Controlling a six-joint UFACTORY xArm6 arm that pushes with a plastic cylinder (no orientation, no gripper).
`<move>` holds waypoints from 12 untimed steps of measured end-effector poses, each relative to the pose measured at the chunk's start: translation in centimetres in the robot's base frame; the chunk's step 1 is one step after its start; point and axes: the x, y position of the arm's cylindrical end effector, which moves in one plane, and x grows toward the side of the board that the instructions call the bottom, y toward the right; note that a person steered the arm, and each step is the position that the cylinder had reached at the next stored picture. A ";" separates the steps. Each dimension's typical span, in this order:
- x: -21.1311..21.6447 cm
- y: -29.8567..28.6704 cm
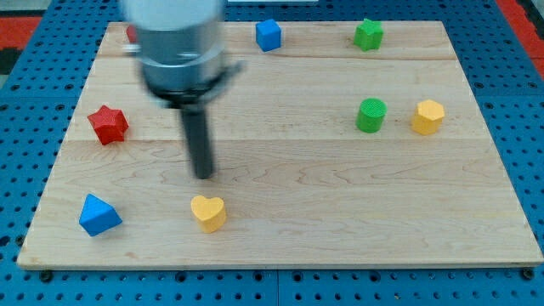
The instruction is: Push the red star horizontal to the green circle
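Note:
The red star (108, 124) lies near the board's left edge, at about mid height. The green circle (371, 115), a short cylinder, stands at the view's right, at nearly the same height as the star. My tip (203, 174) moves low over the board to the right of and below the red star, well apart from it, and just above the yellow heart (208, 212). The arm's grey body hides part of the upper left of the board.
A yellow hexagon (428, 116) sits right of the green circle. A green star (368, 34) and a blue cube (268, 35) lie along the top edge. A blue triangle (99, 214) sits at bottom left. A red block (132, 34) peeks out behind the arm.

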 end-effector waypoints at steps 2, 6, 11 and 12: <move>-4.1 -15.9; -8.0 0.5; -3.4 -12.6; -4.0 -8.8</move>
